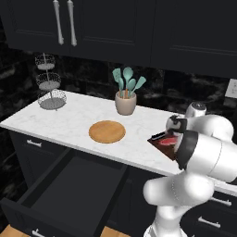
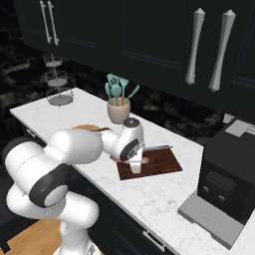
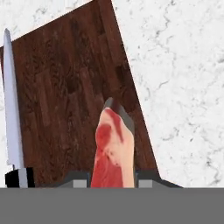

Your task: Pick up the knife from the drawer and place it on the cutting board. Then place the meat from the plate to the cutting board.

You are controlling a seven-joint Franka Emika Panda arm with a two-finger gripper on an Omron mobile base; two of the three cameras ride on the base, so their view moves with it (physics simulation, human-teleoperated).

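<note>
Right now the meat [image 3: 113, 151] hangs between the fingers [image 3: 113, 181], which are closed on its upper end; in the hand view the red-pink strip points down toward the cutting board [image 3: 70, 87], casting a shadow on the wood, so it appears to be just above the board rather than lying on it. The knife [image 3: 13, 118] lies along the board's far-left edge in that view, silver blade running up the frame and black handle at the bottom, well clear of the meat.

From the right base view the arm's wrist stands over the far-left part of the cutting board [image 2: 159, 162], hiding that corner, and the knife [image 2: 158, 147] shows as a thin line along the board's back edge. In the left base view the arm's white elbow covers most of the cutting board [image 1: 159, 141], with the meat [image 1: 169, 140] and the knife [image 1: 158, 135] just peeking out beside it.

Around it on the white marble counter [image 1: 69, 122]: the round plate [image 1: 107, 131] sits bare, to the left of the board; a beige crock of teal spatulas [image 1: 126, 95] stands behind the plate; a tiered wire stand [image 1: 50, 88] sits at the far left. A dark coffee machine [image 2: 224, 174] stands to the right of the board. Below the counter the drawer [image 1: 69, 190] is pulled wide open.
</note>
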